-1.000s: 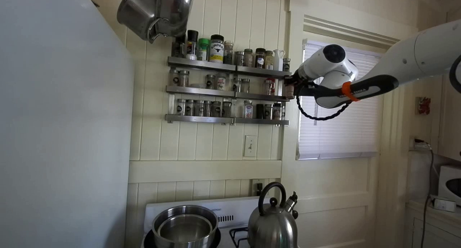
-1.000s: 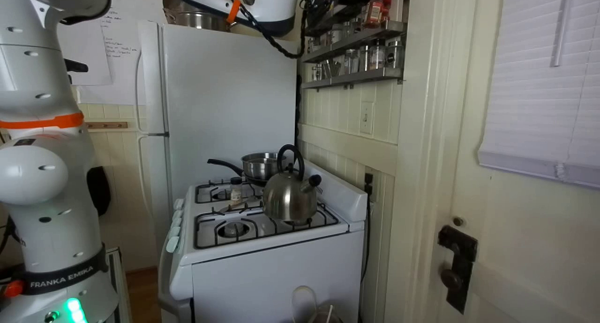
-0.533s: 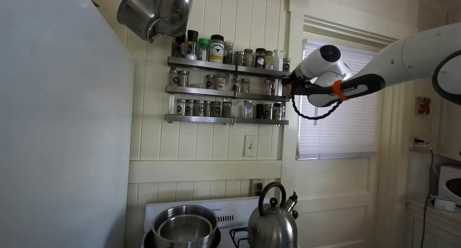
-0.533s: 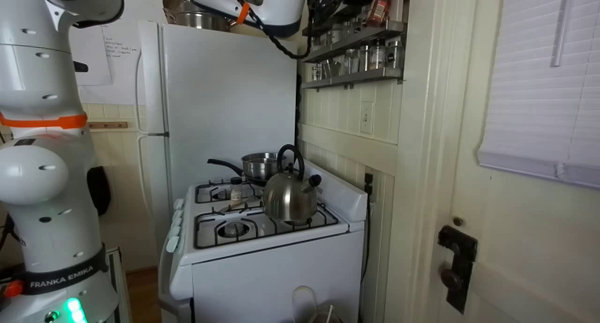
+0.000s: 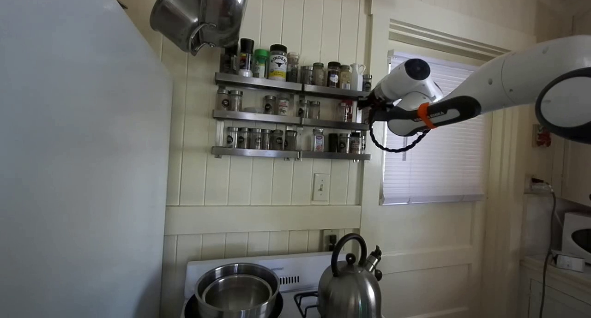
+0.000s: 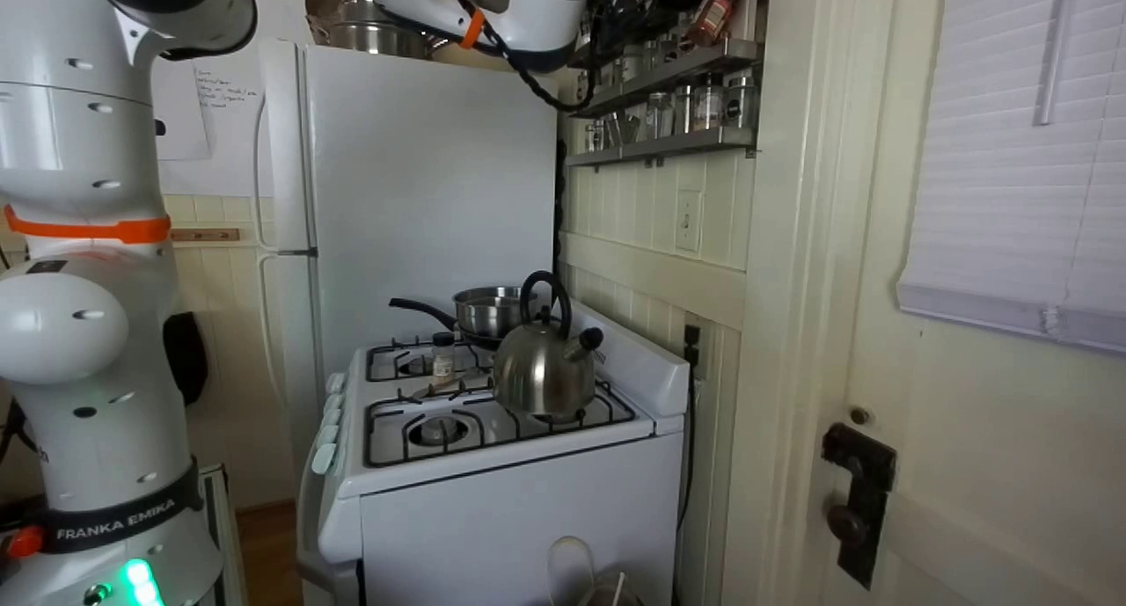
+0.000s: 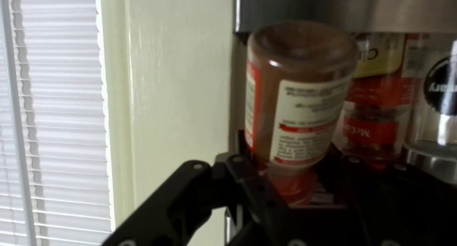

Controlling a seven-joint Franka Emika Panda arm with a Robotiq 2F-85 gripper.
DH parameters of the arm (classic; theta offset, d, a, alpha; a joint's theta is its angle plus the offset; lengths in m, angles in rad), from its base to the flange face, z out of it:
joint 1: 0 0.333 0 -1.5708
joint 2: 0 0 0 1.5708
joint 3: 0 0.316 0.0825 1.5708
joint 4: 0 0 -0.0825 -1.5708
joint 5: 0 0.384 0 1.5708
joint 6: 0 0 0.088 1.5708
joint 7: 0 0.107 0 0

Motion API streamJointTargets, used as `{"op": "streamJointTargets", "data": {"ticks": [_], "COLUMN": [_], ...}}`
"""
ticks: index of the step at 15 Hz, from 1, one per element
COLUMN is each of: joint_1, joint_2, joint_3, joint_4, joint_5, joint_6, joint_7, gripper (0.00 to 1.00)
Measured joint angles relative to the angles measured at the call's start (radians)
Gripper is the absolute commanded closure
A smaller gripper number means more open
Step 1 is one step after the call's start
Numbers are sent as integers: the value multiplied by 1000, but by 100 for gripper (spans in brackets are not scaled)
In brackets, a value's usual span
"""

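Note:
My gripper [image 7: 289, 147] is shut on a brown spice jar [image 7: 307, 106] with a cream and red label, one finger on each side near its red cap end. Label text appears upside down in the wrist view. In an exterior view the jar [image 6: 711, 18] leans, its base close above the middle shelf [image 6: 734, 56]; whether they touch I cannot tell. Beside the jar stand a red-labelled McCormick bottle [image 7: 373, 96] and a glass jar with a round black label [image 7: 442, 85]. The gripper [image 5: 364, 108] is at the right end of the shelves in an exterior view.
Other shelves [image 5: 258, 81] hold several spice jars. The door frame [image 7: 178, 78] runs close beside the held jar. Below are a kettle [image 6: 545, 373], a pan [image 6: 484, 311] and a small jar [image 6: 442, 360] on the stove. Pots [image 5: 198, 18] hang high up; a fridge [image 6: 431, 175] stands alongside.
The arm has moved toward the shelves, carrying the jar with it. The jar leans more than a second ago. My grip has stayed shut throughout.

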Motion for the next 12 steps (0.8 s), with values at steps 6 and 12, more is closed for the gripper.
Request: {"op": "streamJointTargets", "data": {"ticks": [6,12], "joint_1": [0,0], "joint_2": [24,59], "joint_3": [0,3], "joint_4": [28,75], "joint_5": [7,8], "joint_6": [-11,-43], "joint_7": [-29,-46], "gripper": [79,79]}}
